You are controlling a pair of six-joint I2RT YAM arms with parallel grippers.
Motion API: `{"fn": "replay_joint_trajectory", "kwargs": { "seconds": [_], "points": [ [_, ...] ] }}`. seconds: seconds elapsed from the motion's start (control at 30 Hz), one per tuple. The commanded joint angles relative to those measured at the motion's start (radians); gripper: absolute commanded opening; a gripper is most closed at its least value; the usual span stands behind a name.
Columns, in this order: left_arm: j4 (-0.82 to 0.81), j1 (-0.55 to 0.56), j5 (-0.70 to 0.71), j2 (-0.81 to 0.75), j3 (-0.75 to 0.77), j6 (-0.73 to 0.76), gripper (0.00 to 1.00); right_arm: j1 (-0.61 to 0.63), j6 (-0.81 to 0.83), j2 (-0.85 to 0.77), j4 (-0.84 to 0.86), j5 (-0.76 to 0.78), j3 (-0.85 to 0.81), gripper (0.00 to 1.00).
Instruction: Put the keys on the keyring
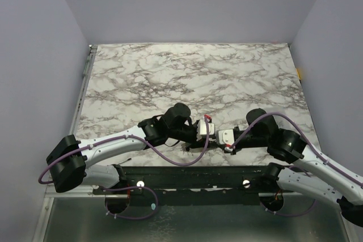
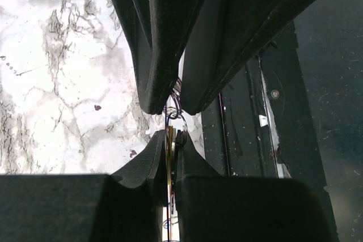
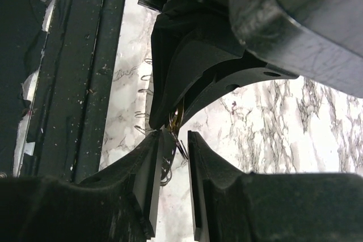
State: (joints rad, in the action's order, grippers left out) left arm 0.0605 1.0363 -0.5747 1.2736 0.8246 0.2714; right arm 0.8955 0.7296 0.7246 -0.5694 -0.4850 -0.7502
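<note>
Pressed together, left fingers (image 2: 148, 160) pinch the yellow-headed key (image 2: 169, 136), just at the grey keyring (image 2: 174, 105) which right fingers (image 3: 148, 179), only narrowly apart, straddle. Both meet near the desk (image 1: 227, 77) front edge, beside the black rail (image 1: 187, 175); open marble lies beyond.

The key (image 2: 169, 138) shows only as a thin yellow-orange sliver, standing on edge and pinched between the jaws of the left gripper (image 2: 168, 143). It is held off the desk (image 2: 57, 83), close to the desk's near edge. The keyring (image 2: 173, 107) is fine grey wire, seen edge-on as a few thin loops. It touches the key's tip and runs in between the jaws of the right gripper (image 3: 173, 140), which stand slightly apart. Whether the key is threaded onto it cannot be told.
</note>
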Motion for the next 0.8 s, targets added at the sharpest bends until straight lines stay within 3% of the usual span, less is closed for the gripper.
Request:
{"fn": "replay_joint_trajectory", "kwargs": {
  "seconds": [0.0,0.57,0.77],
  "points": [
    [0.003,0.005,0.01,-0.025,0.035,0.012,0.0,0.005,-0.009,-0.011,0.014,0.019,0.012,0.3],
    [0.004,0.006,0.002,-0.036,0.036,0.012,0.0,0.005,-0.012,-0.016,0.052,0.016,0.055,0.17],
    [0.004,0.005,-0.009,-0.037,0.036,0.014,0.0,0.005,-0.019,-0.014,0.073,0.006,0.063,0.25]
  ]
}}
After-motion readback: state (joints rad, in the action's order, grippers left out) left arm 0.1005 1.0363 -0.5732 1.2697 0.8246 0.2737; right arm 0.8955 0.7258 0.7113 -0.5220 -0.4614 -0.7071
